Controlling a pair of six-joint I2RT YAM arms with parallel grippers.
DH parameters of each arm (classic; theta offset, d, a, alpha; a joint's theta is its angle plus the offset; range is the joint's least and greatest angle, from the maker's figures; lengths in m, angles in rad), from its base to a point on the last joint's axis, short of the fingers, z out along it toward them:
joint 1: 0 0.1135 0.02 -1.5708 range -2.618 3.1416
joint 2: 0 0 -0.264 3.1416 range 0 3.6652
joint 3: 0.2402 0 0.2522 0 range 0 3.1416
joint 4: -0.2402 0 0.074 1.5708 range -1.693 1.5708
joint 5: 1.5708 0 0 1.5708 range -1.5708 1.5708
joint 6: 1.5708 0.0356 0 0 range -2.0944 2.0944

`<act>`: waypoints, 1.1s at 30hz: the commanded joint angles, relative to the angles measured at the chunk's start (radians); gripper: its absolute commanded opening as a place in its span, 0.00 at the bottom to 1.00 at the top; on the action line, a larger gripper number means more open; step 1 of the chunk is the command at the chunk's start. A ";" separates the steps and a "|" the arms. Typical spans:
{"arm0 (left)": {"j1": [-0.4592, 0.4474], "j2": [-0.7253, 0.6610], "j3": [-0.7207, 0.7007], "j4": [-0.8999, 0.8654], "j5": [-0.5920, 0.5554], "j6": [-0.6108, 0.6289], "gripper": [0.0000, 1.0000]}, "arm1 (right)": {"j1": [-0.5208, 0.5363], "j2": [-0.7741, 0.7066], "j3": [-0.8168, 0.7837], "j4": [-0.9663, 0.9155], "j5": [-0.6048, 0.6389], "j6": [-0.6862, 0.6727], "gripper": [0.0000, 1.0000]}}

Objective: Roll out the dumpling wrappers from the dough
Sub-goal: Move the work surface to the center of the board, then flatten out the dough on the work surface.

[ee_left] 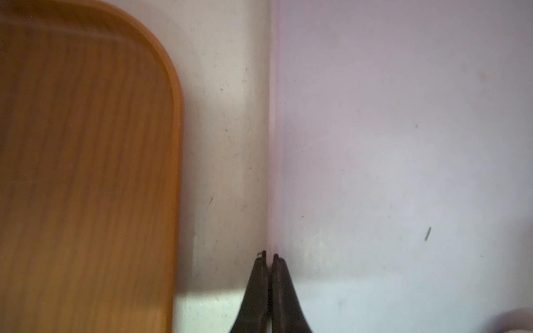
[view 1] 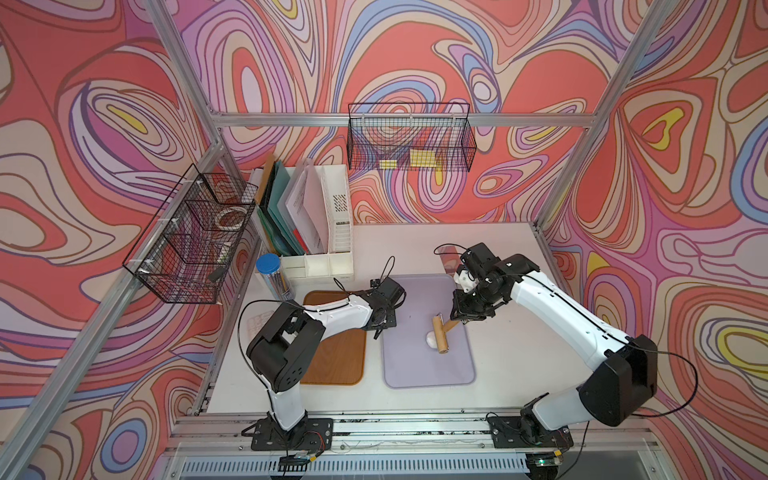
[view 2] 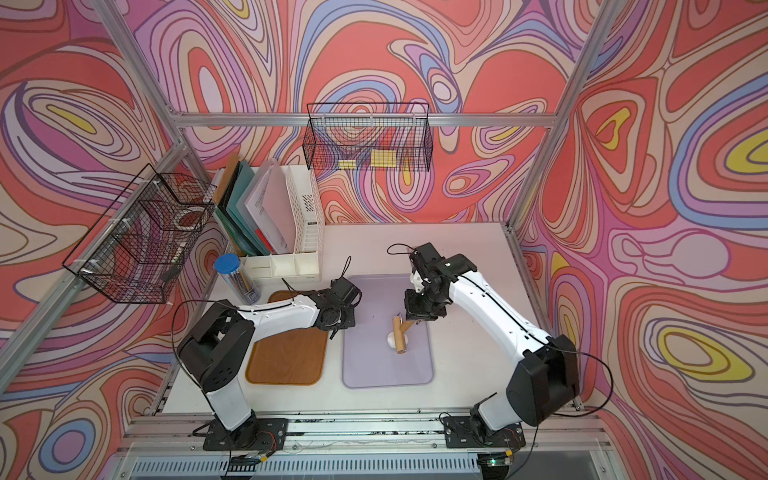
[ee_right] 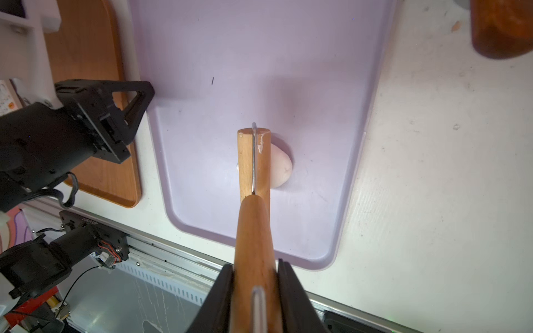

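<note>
The dough [ee_right: 281, 167] is a small white lump on the lilac tray [ee_right: 202, 144], seen in both top views [view 1: 430, 340] [view 2: 391, 340]. A wooden roller [ee_right: 253, 161] lies across the dough and covers part of it. My right gripper [ee_right: 255, 263] is shut on the roller's wooden handle [ee_right: 253, 230]. My left gripper [ee_left: 268, 255] is shut, with its tips at the lilac tray's left rim [ee_left: 272, 144], beside the brown tray [ee_left: 86, 173]. I cannot tell whether it pinches the rim. The dumpling wrappers are out of view.
A white file organiser [view 1: 332, 216] and a blue-lidded jar [view 1: 270, 270] stand at the back left of the table. Black wire baskets hang on the back frame [view 1: 409, 137] and the left frame [view 1: 191, 237]. A brown wooden object [ee_right: 501, 28] lies beyond the lilac tray.
</note>
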 commanded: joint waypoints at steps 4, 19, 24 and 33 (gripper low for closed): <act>0.021 0.019 -0.008 0.066 -0.006 -0.026 0.00 | 0.035 0.053 -0.005 0.057 0.039 0.027 0.00; 0.028 -0.009 -0.047 0.101 0.026 -0.036 0.00 | 0.168 0.264 -0.029 -0.094 0.444 0.080 0.00; 0.030 -0.024 -0.055 0.097 0.024 -0.035 0.00 | 0.169 0.215 -0.016 0.029 0.223 0.024 0.00; 0.030 -0.039 -0.055 0.088 0.018 -0.035 0.00 | 0.173 0.052 0.089 0.146 -0.069 -0.001 0.00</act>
